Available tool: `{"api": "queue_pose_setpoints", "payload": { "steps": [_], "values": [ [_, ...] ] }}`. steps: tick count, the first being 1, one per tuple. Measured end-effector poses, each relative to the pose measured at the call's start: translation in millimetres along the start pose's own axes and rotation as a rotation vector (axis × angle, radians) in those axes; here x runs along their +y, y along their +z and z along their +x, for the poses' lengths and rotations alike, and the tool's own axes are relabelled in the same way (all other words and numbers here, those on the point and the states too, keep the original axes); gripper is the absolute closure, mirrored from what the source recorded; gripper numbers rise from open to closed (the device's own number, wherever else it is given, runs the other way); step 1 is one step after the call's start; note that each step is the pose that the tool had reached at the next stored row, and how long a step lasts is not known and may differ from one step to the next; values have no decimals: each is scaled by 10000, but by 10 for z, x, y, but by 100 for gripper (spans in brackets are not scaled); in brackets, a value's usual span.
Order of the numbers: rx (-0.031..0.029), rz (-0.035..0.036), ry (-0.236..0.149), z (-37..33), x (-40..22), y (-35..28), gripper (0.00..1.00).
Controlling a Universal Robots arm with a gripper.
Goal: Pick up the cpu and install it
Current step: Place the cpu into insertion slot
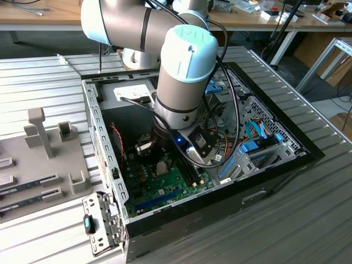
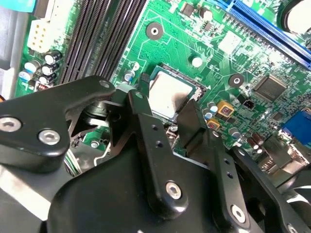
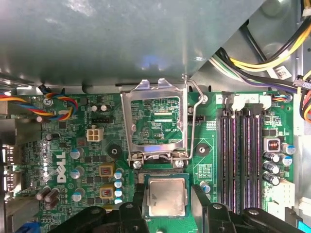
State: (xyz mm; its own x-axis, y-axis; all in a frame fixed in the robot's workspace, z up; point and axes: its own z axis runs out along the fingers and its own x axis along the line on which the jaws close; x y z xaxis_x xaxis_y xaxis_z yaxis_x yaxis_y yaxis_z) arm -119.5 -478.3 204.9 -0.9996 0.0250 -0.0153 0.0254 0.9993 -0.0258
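Note:
The cpu (image 3: pixel 166 196) (image 2: pixel 166 94), a small square chip with a silvery metal top, lies flat in the socket on the green motherboard (image 3: pixel 87 160). My gripper (image 3: pixel 167 200) (image 2: pixel 167 107) straddles it, with one black finger (image 2: pixel 141 109) against one edge and the other finger (image 2: pixel 194 124) against the opposite edge. The jaws look shut on the chip. The socket's metal load plate (image 3: pixel 154 121) stands flipped open beside the chip. In the exterior view the arm's wrist (image 1: pixel 176 110) reaches down into the open computer case (image 1: pixel 264 170), over the motherboard (image 1: pixel 165 187).
Black memory slots (image 3: pixel 240 155) run beside the socket. Yellow and black cable bundles (image 3: pixel 262 63) hang near the case wall. Capacitors (image 3: pixel 77 172) and a small white connector (image 3: pixel 94 134) stand around the socket. A grey fixture tray (image 1: pixel 44 159) sits at the exterior view's left.

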Motion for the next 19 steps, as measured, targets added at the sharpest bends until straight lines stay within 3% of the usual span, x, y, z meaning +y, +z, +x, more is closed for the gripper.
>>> {"api": "queue_pose_setpoints", "payload": {
  "steps": [13, 16, 19],
  "values": [
    [1, -3, -1, 22, 1, 46, 50],
    [2, -9, -2, 38, 1, 45, 50],
    [3, -11, -3, 101, -1, 44, 50]
  ]
}}
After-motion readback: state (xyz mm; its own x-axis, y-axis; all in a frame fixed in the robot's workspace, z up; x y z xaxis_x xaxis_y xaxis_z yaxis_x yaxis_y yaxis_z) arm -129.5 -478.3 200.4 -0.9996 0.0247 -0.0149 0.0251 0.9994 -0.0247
